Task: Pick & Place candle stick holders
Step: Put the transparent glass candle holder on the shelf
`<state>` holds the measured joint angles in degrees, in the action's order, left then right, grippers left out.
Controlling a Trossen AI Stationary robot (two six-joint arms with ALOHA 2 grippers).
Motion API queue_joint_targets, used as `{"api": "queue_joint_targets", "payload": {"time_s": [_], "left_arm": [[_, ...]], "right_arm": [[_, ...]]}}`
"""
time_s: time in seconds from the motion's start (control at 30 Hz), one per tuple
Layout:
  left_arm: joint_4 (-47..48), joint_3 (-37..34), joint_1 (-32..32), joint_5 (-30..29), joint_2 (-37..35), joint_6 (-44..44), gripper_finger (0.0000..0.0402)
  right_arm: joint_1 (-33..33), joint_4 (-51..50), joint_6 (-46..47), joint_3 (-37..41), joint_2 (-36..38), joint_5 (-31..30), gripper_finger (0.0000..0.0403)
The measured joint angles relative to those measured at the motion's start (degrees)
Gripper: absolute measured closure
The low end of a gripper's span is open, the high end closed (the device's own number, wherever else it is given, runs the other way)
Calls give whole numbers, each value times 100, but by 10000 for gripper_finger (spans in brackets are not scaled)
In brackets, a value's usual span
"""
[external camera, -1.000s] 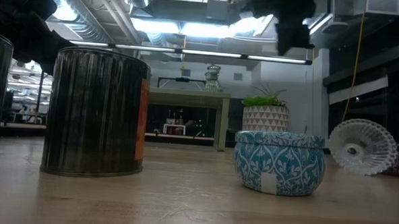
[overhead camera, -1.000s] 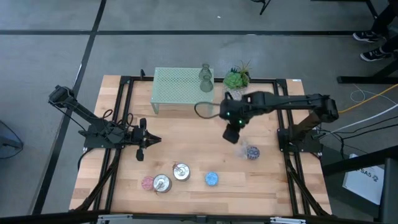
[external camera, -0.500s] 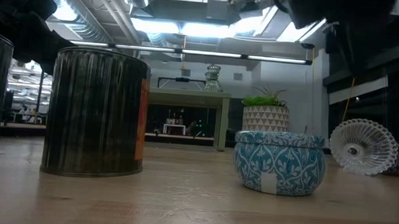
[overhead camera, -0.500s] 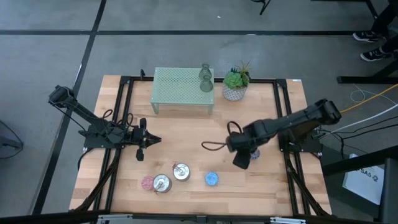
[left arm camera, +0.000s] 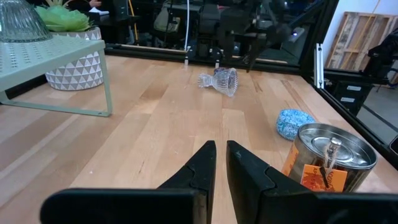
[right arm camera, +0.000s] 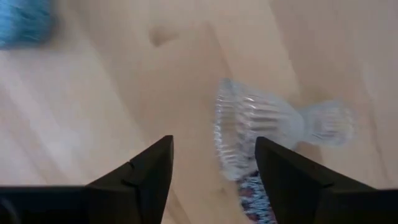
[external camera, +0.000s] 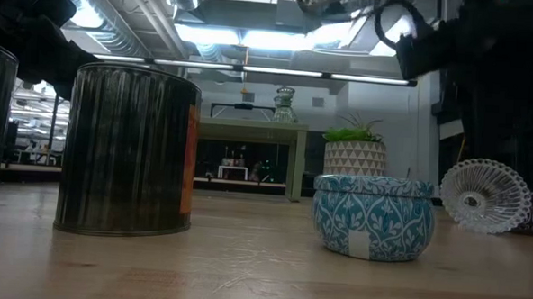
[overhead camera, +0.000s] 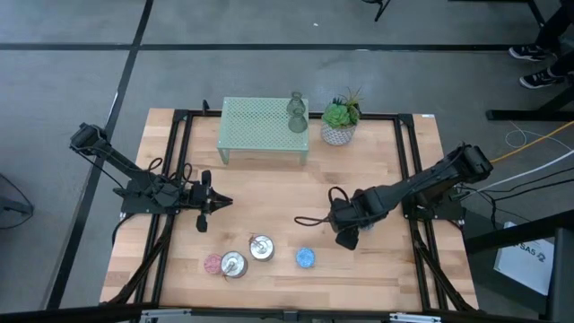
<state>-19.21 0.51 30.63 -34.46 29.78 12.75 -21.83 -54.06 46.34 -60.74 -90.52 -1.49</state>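
- Toward the right edge of the tabletop (overhead camera: 269, 188), the right gripper (right arm camera: 212, 163) hangs low over a clear glass holder (right arm camera: 273, 127) lying on its side; fingers (right arm camera: 146, 171) spread apart, grasping nothing.
- Blue holder (overhead camera: 306, 258), two silver holders (overhead camera: 261, 248) and a pink holder (overhead camera: 213, 263) sit near the front edge.
- Olive-green glass holder (overhead camera: 297, 112) stands on the mesh stand (overhead camera: 260, 121) at the back edge, beside the plant (overhead camera: 341, 115).
- Left gripper (overhead camera: 204, 203) waits near the left edge, fingers clenched, empty.

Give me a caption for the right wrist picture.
Open right fingers hover over a clear glass holder lying on its side on the wooden table.
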Motion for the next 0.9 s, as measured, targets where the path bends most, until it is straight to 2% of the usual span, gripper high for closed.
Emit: {"api": "queue_joint_targets", "payload": {"time_s": [0.3,0.5,0.67,0.9], "left_arm": [[0,-1,2,0,-1,1,370],[1,0,0,0,0,1,370],[-1,0,2,0,0,0,370],[1,0,1,0,-1,0,370]], "right_arm": [[3,13,-47,328,0,-588,204],[-2,23,-67,518,22,-653,257],[-84,-73,-72,550,34,-1104,304],[-308,-69,-73,562,23,-1434,323]]}}
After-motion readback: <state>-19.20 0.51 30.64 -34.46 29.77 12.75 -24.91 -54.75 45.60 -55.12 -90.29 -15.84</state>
